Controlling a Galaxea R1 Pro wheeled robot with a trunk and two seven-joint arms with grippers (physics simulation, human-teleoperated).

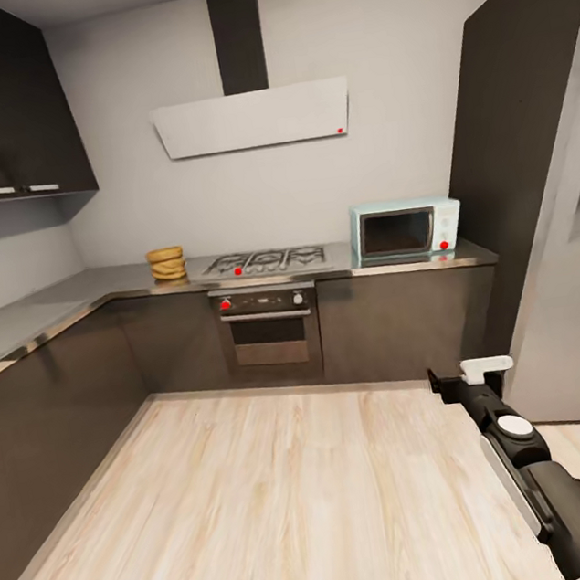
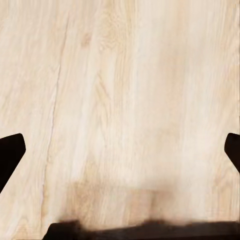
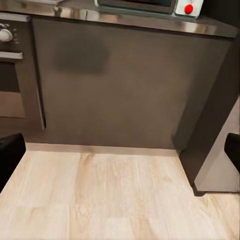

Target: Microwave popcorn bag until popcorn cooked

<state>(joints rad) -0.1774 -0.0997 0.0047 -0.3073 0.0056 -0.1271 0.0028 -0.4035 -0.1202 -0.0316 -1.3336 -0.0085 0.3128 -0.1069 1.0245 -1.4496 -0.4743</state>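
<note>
Best to roll toward popcorn bag point(image 1: 166, 264) on the counter point(image 1: 70, 298), left of the hob. Both grippers point(image 2: 120, 150) point(image 3: 120, 150) spread wide, holding nothing. Microwave point(image 1: 405, 231) well apart, right.

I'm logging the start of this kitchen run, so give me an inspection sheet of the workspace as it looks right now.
Surface: grey steel countertop runs along the left and back walls, over dark cabinet fronts.
Job's things: popcorn bag stands upright on the countertop, left of the gas hob; microwave sits at the countertop's right end, door shut.
Clutter: nothing seen.
Grippers: right gripper open, empty, aimed at the cabinet under the microwave; left gripper open, empty, over the wood floor.
Cables: nothing seen.
Surroundings: oven under the hob, range hood above it, tall pale fridge at right.
</note>
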